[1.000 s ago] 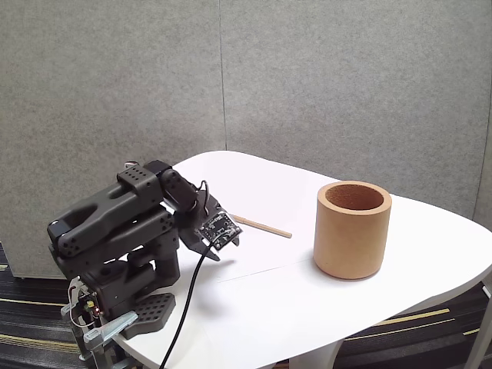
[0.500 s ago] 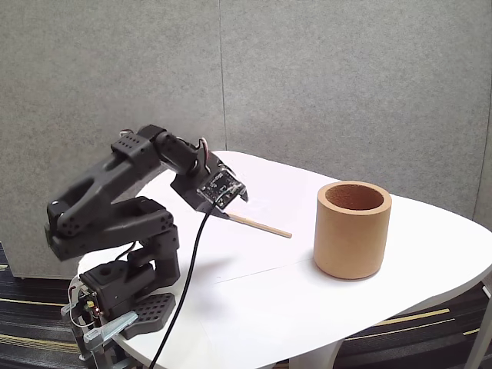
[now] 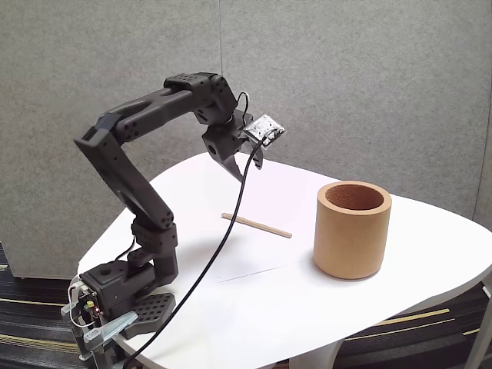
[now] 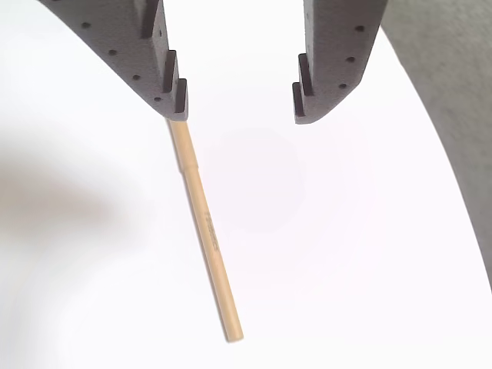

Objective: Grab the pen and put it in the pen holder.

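**Arm raised above the pen, jaws partly open and empty**

Raised from its folded crouch near the table's left edge, the arm has been lifted high within the last second, and the gripper [image 3: 247, 163] is now held well above the table [image 3: 254, 315], pointing downward. The pen and the pen holder have not been moved.

Going left to right in the fixed view: the arm's base is clamped at the table's near left corner; a black cable [image 3: 207, 269] hangs from the wrist down past the near edge; the pen [image 3: 256, 225] lies flat toward the middle of the table, well apart from the pen holder [image 3: 353, 229], which stands upright nearer the right edge.

In the wrist view the gripper [image 4: 238, 108] is seen with its jaws partly open and nothing held between them. The pen [image 4: 204, 231] lies below, its upper end hidden behind the left finger [image 4: 157, 65], so the opening is offset to the pen's right.

For a good grasp, the wrist should probably be shifted until the pen's shaft is centred in the gap, with the jaws set across it. Descent is best made straight down, and closing delayed until both fingertips are level with the pen, since so thin a stick could be pushed aside or rolled.
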{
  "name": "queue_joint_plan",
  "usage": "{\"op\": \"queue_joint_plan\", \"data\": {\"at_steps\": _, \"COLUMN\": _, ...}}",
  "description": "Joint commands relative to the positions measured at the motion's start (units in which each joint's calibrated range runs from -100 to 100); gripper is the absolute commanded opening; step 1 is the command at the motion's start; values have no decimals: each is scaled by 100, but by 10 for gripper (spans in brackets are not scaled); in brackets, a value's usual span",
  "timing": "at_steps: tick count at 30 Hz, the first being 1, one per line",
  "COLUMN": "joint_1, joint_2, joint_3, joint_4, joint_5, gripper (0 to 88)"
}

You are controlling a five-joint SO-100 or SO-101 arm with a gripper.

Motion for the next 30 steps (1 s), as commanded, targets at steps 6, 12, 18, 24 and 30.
{"op": "queue_joint_plan", "data": {"at_steps": 6, "joint_1": -493, "joint_2": 1574, "joint_3": -903, "joint_4": -25, "joint_5": -16, "gripper": 187}}
{"op": "queue_joint_plan", "data": {"at_steps": 12, "joint_1": -419, "joint_2": 2712, "joint_3": -1634, "joint_4": 25, "joint_5": 26, "gripper": 191}}
{"op": "queue_joint_plan", "data": {"at_steps": 18, "joint_1": -339, "joint_2": 3241, "joint_3": -1995, "joint_4": 0, "joint_5": 26, "gripper": 193}}
{"op": "queue_joint_plan", "data": {"at_steps": 24, "joint_1": -339, "joint_2": 3257, "joint_3": -1823, "joint_4": 25, "joint_5": 36, "gripper": 196}}
{"op": "queue_joint_plan", "data": {"at_steps": 30, "joint_1": -339, "joint_2": 3257, "joint_3": -1408, "joint_4": -25, "joint_5": 126, "gripper": 350}}
